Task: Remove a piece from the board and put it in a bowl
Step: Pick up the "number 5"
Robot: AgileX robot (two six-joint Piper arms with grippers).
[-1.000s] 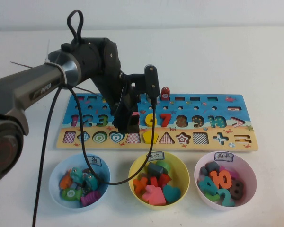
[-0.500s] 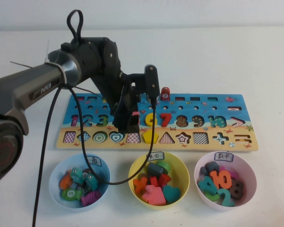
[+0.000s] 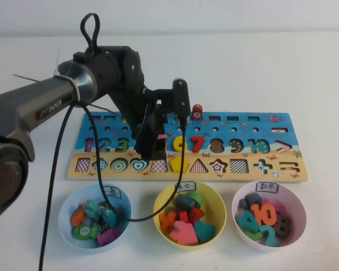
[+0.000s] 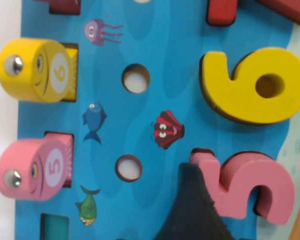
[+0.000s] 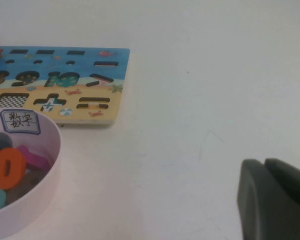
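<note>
The pink "5" (image 4: 250,187) lies on the blue part of the board (image 4: 140,120), shifted a little out of its slot, beside the yellow "6" (image 4: 255,85). My left gripper (image 4: 240,205) is down on the board (image 3: 226,121) over it. One dark finger (image 4: 190,215) presses against the top bar of the "5"; the other finger is out of view. In the high view the left gripper (image 3: 151,151) hides the "5". The pale pink bowl (image 3: 294,199) stands at the front right and also shows in the right wrist view (image 5: 52,150). My right gripper (image 5: 272,200) is shut over bare table.
A yellow bowl (image 3: 214,195) and a light blue bowl (image 3: 65,217), both holding pieces, stand in front of the board. Pink (image 4: 32,167) and yellow (image 4: 35,70) fish pegs sit in the board's top row. A red peg (image 3: 197,111) stands on the board.
</note>
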